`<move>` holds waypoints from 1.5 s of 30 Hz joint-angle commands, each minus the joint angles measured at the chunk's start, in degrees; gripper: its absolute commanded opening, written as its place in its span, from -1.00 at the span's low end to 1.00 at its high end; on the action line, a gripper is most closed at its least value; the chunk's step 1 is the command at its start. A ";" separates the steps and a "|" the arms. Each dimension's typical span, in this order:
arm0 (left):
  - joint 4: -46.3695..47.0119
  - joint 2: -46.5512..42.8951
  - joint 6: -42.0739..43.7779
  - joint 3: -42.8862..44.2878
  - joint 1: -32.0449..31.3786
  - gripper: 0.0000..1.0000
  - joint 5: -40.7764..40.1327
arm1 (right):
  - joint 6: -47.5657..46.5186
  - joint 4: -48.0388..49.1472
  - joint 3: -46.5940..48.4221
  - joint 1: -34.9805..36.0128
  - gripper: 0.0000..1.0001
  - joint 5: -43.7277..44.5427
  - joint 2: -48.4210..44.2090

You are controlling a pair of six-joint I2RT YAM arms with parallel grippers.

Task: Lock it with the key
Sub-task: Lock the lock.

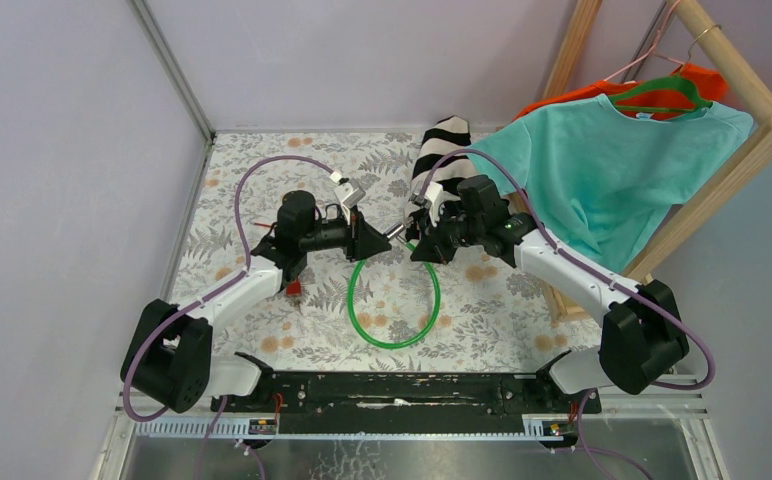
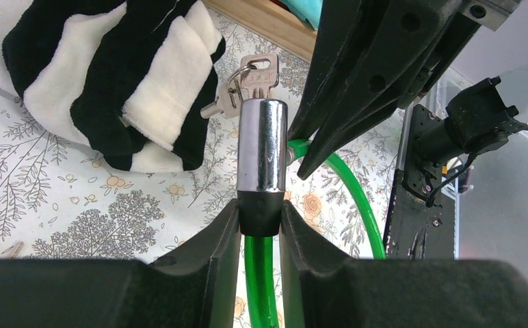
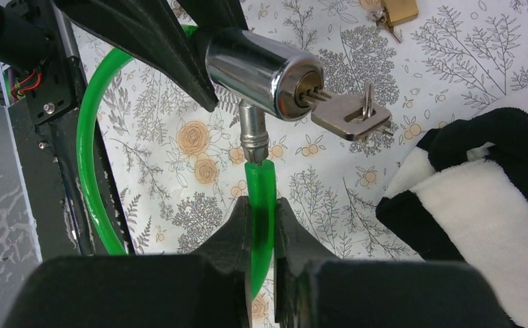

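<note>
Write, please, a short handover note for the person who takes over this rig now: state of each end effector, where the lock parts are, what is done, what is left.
Left end effector: shut on the black end of the chrome lock cylinder.
Right end effector: shut on the green cable, just below its metal pin.
Key: in the keyhole; nothing holds it.
Done: key inserted; the pin looks seated in the cylinder's side.
Left: turn the key to lock. Both end effectors are busy, so one probably must let go first.

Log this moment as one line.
left gripper: shut on lock cylinder | right gripper: shut on green cable | cable end: plugged into cylinder | key: in cylinder, free
</note>
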 commanded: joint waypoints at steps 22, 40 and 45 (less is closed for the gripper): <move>12.20 1.20 2.98 -3.83 -1.35 -0.84 2.60 | -13.56 2.97 7.30 0.71 -1.00 -4.49 1.96; 13.55 0.96 1.57 -3.70 -1.22 -0.29 6.56 | -23.58 -1.64 2.09 0.71 -1.00 -8.50 -0.81; 16.11 1.05 -0.98 -3.57 -0.08 -0.09 7.67 | -25.25 -2.03 0.90 0.71 -1.00 -8.31 -1.54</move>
